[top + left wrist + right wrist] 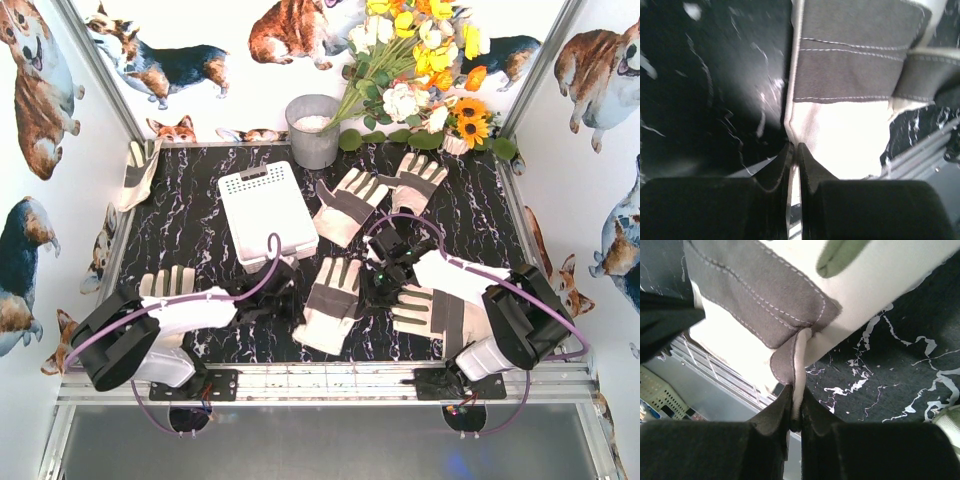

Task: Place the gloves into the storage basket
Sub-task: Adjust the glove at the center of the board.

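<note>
Corgi-print walls all round, black marbled tabletop (pixel 200 250) underneath.

Hard-to-see stuff first. My left arm covers most of the left-side glove (pixel 168 285), so only its fingers poke out. My right arm lies across the right-side glove (pixel 435 315). A wall glove (pixel 138 170) hangs at the far-left edge, half off the marble. In my right wrist view there's a green blur (pixel 840 255) up top and a pale lump (pixel 950 422) cut off in the corner, and I can't tell what either is.

Containers: the storage basket (pixel 262 205) sits left of centre, showing a flat perforated face. I honestly can't tell if that's its inside or its underside. Every glove I can see lies outside it. The grey bucket (pixel 313 150) behind it has something white inside, next to the flowers (pixel 420 60).

Now the claws. My left claw (pixel 794 150) is clenched on the cream edge of the middle glove (pixel 330 300), which lies flat just right of the basket's near corner. My right claw (pixel 796 395) is pinched tight on a fold at that same glove's opposite edge. Two back gloves (pixel 348 205) lie palm-up further in, near the flowers.
</note>
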